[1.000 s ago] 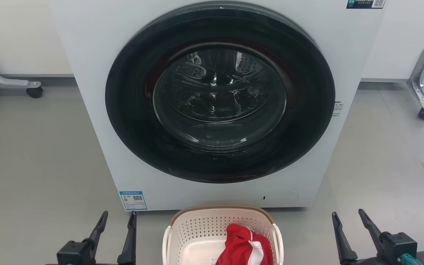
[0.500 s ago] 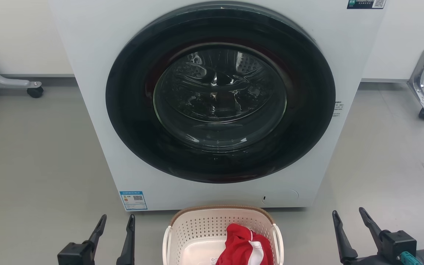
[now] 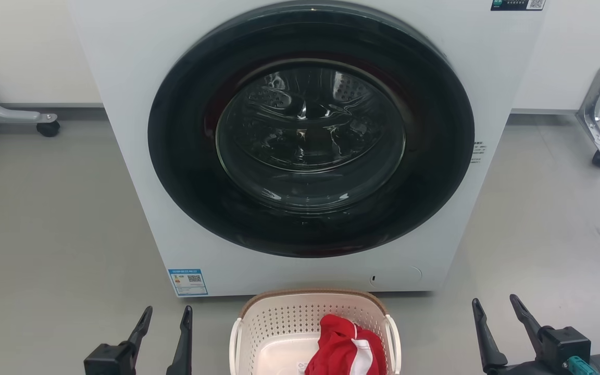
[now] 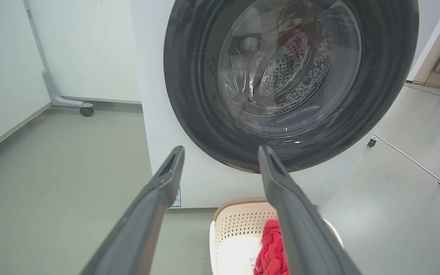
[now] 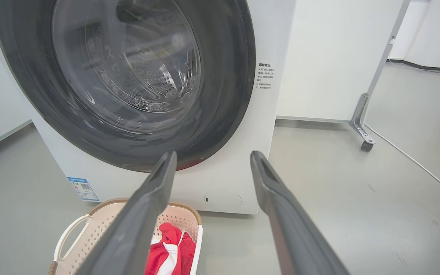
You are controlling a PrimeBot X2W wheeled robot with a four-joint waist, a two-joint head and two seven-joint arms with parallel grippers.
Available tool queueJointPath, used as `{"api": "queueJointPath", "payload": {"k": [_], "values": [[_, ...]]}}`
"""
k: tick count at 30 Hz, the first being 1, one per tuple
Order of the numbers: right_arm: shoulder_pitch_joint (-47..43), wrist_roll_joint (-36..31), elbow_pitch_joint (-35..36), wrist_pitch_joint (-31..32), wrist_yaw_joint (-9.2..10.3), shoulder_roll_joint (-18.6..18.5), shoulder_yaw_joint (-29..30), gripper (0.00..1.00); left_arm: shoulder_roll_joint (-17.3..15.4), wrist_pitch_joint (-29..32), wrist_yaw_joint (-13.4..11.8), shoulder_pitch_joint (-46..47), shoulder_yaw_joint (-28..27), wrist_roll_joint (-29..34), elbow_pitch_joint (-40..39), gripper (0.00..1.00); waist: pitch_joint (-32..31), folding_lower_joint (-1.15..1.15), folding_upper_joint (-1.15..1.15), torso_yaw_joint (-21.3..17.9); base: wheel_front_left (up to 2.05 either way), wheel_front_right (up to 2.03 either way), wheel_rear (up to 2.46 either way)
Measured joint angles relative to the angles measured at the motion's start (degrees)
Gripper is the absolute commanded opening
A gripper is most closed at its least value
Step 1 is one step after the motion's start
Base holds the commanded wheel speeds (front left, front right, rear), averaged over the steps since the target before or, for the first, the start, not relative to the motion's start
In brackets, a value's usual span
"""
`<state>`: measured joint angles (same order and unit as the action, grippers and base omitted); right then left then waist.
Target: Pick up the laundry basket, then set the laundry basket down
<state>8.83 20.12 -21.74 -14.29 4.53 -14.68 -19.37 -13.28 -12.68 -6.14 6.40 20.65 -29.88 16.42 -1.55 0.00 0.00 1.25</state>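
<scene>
The cream perforated plastic laundry basket (image 3: 279,325) is seen on the grey floor (image 3: 55,219) before a white washing machine (image 3: 305,276), flanked by the left gripper (image 3: 168,312) and right gripper (image 3: 494,300), whose fingers are spread and empty.

Floor (image 3: 45,234) under laundry basket (image 3: 284,319) (and washer (image 3: 123,78))

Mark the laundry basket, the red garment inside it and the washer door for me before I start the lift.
laundry basket (image 3: 300,319), head view, on its perforated far wall.
red garment (image 3: 339,344), head view, on the middle of the bunched cloth.
washer door (image 3: 310,133), head view, on the centre of the glass.
</scene>
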Motion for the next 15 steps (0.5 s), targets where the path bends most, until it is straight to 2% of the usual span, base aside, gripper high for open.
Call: {"api": "queueJointPath", "payload": {"k": [15], "values": [[0.03, 0.09, -1.16, -0.01, 0.0, 0.47, 0.85, 1.0, 0.77, 0.54, -0.19, 0.21, 0.41, 0.4, 0.46, 1.0, 2.91, 0.01, 0.0, 0.02, 0.0, 0.0, 0.0]]}}
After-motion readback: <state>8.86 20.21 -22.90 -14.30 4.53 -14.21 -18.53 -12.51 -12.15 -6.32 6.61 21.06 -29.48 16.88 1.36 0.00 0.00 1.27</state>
